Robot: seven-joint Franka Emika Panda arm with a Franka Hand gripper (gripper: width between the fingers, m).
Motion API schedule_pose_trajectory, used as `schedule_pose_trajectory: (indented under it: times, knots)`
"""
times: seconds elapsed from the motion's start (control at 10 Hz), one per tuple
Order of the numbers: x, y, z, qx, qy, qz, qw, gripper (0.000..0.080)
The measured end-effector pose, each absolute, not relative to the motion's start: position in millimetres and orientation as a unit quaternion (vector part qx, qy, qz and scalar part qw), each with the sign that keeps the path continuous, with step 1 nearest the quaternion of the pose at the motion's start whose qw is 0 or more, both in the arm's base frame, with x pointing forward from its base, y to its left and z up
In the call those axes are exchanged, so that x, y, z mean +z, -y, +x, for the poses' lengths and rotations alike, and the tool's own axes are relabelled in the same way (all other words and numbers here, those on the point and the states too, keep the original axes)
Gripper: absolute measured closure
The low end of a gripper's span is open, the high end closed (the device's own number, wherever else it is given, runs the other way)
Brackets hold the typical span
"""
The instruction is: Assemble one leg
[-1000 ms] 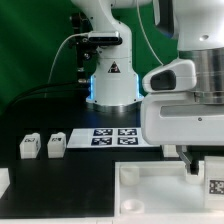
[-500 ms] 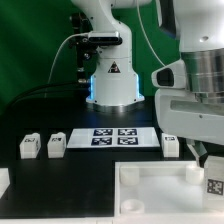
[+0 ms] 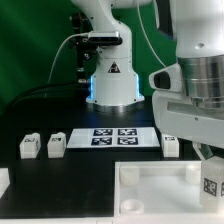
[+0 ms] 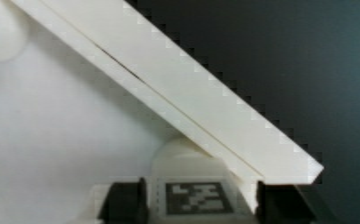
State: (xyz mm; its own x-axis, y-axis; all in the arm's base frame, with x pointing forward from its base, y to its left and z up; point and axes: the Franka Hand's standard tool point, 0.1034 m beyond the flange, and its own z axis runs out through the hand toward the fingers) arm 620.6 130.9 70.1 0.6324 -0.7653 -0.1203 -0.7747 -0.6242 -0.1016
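My gripper [image 3: 210, 172] is at the exterior view's right edge, shut on a leg [image 3: 211, 187], a small white block with a black-and-white tag. It holds the leg on the right part of the large white panel [image 3: 150, 185]. In the wrist view the tagged leg [image 4: 198, 195] sits between my two dark fingers [image 4: 127, 202], standing in the white panel's corner beside its raised rim [image 4: 177, 90]. Three loose legs stand on the black table: two at the exterior view's left [image 3: 28, 146] [image 3: 55, 144] and one near the arm [image 3: 170, 145].
The marker board [image 3: 110, 136] lies flat behind the panel. A second robot's white base [image 3: 110, 80] stands at the back in front of a green curtain. Another white part [image 3: 4, 183] shows at the exterior view's lower left edge.
The arm's body has shifted to the exterior view's right, uncovering the loose leg behind it. The held leg has stayed almost where it was.
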Motion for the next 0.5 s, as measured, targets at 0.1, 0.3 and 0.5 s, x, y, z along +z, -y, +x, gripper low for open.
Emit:
schedule_pose_trajectory:
  times: [0.1, 0.3, 0.5]
  knots:
    - [70.1, -131.0, 620.5, 0.033, -0.431, -0.899, 0.072, 0.0503]
    - [71.1, -131.0, 621.3, 0.038, -0.456, -0.886, 0.072, 0.0503]
    - [75.6, -131.0, 627.3, 0.062, -0.586, -0.803, 0.089, 0.0505]
